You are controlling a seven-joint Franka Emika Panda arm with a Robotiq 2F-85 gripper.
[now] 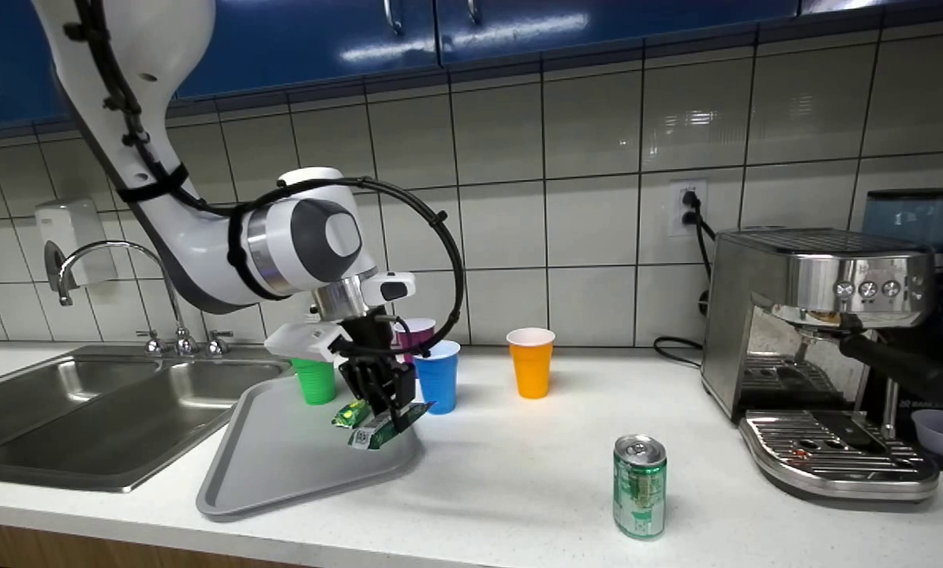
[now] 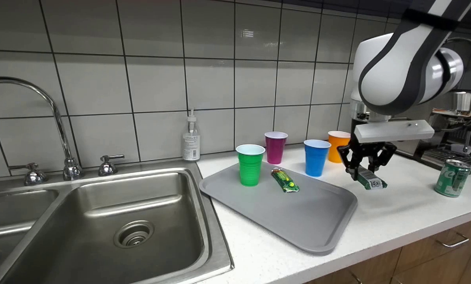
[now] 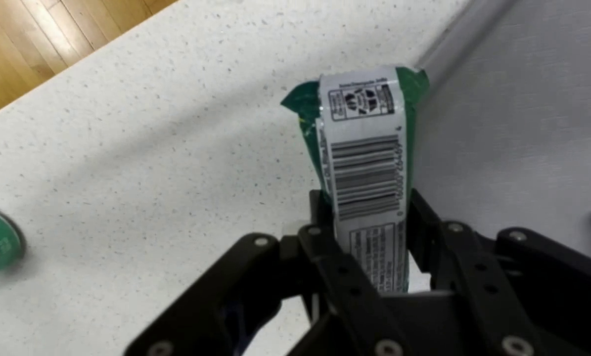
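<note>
My gripper (image 1: 394, 412) is shut on a green wrapped bar with a white barcode label (image 1: 376, 434). In the wrist view the bar (image 3: 367, 163) lies between both fingers (image 3: 367, 212), label side up, its far end sticking out. In an exterior view the gripper (image 2: 364, 170) holds the bar (image 2: 371, 180) above the counter, beside the grey tray (image 2: 298, 221). A second green and yellow bar (image 2: 285, 180) lies on the tray, near a green cup (image 2: 250, 169). In an exterior view this second bar (image 1: 351, 413) is partly hidden behind the held one.
Purple (image 2: 275, 149), blue (image 2: 316, 158) and orange (image 2: 338, 144) cups stand along the back wall. A green can (image 1: 639, 489) stands on the counter near a coffee machine (image 1: 818, 276). A sink (image 2: 140, 209) with a faucet and a soap bottle (image 2: 191, 142) lie to the left of the tray.
</note>
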